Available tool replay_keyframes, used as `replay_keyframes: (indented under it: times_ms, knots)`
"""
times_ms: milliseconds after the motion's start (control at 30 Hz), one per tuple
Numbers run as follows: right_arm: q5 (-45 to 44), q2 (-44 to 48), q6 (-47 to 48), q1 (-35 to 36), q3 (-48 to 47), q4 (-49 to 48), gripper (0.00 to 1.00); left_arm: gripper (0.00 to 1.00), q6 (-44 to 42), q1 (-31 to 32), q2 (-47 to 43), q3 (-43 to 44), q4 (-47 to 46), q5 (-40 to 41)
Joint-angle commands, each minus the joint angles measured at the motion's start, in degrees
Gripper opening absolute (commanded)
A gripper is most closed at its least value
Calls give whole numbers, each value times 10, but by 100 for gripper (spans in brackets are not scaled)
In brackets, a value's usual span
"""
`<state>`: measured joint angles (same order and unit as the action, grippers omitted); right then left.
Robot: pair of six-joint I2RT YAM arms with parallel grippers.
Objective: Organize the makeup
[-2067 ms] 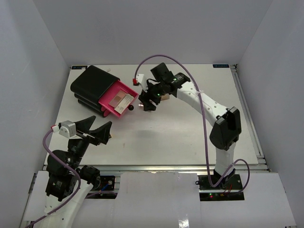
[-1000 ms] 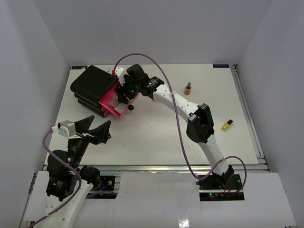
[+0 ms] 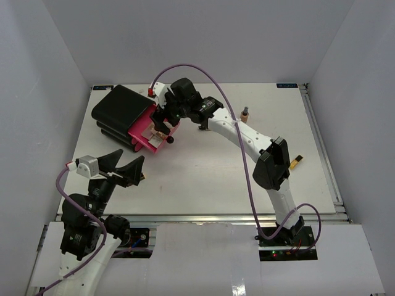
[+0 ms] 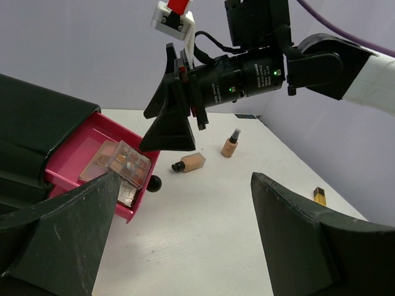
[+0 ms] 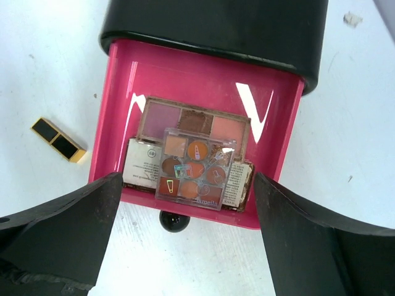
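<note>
The pink drawer point(image 5: 287, 145) of the black case point(image 3: 120, 110) stands pulled out. In it a multi-shade square palette point(image 5: 196, 174) lies on top of a pink palette point(image 5: 191, 120) and a dark-framed one point(image 5: 239, 185). My right gripper point(image 5: 188, 188) hovers open just above them, holding nothing; from above it sits over the drawer point(image 3: 162, 128). A gold-and-black lipstick point(image 5: 58, 139) lies beside the drawer. The foundation tube point(image 4: 188, 163), the tiny tan bottle point(image 4: 230, 145) and another lipstick point(image 4: 320, 195) rest on the table. My left gripper point(image 4: 185, 185) is open and empty near the front left point(image 3: 128, 168).
The drawer's black knob point(image 5: 173, 220) points toward the table's middle. The right arm point(image 3: 247, 132) stretches across the back of the table and its purple cable point(image 3: 185, 68) loops above it. White walls close in the table's left, back and right sides.
The right gripper carried the multi-shade palette to the drawer, opened and let it go there. The left arm has not moved.
</note>
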<state>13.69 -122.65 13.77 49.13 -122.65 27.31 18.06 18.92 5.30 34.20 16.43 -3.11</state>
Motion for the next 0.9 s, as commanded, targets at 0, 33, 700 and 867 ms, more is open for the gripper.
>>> replay_keyframes:
  times_ms: [0,33,700,867]
  knots:
    - [83,81,71,-27,31,30,91,95,-8,-3,58,-6,-21,-55]
    - [125,107,87,-40,49,34,88,89,-11,-3,92,-2,-25,-86]
    - [341,674,30,-400,773,-251,38,26,-47,200,663,216,93,-53]
    - [360,710,15,-457,825,-290,38,27,-108,262,799,285,155,176]
